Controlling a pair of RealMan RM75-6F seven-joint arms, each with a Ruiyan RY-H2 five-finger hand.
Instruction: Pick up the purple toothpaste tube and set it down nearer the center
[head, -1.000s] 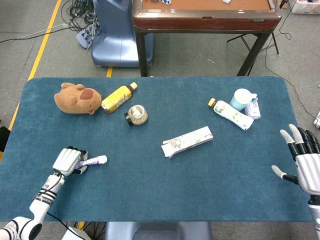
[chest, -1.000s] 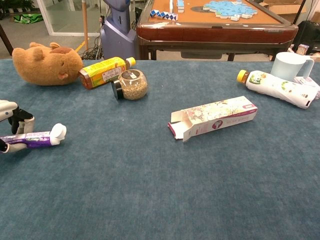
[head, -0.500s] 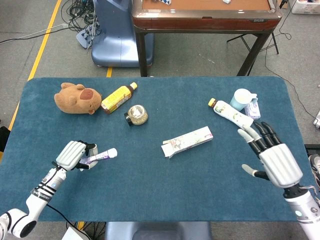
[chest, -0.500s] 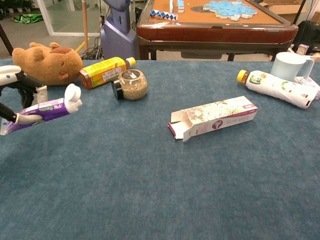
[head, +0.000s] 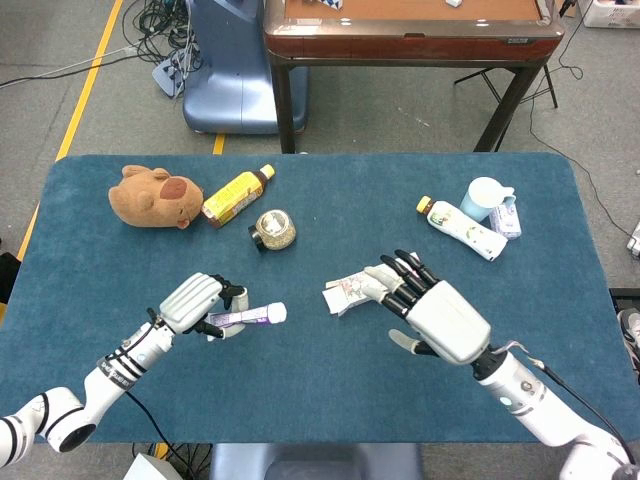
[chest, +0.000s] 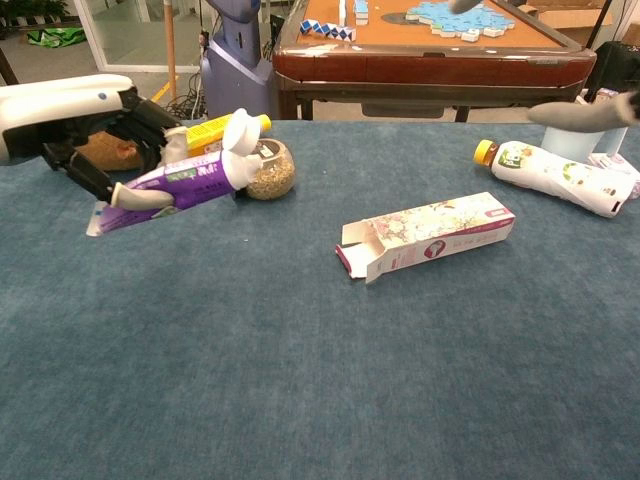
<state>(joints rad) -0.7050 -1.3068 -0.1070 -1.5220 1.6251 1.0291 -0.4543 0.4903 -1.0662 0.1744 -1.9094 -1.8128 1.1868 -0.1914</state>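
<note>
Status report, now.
Left hand holds the tube, lifted off the table. Right hand open, empty, above the box. Box lies at center, near the drop spot.

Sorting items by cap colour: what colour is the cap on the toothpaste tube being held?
White; the toothpaste tube has a white cap, clearest in the chest view.

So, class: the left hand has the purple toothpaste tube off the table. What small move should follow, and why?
Probably keep it raised and bring the right hand to its cap. The left hand holds the purple toothpaste tube clear of the blue table, cap toward the middle, with bare cloth beneath it and the open carton lying apart on the cap side. The open right hand is already coming toward it.
</note>
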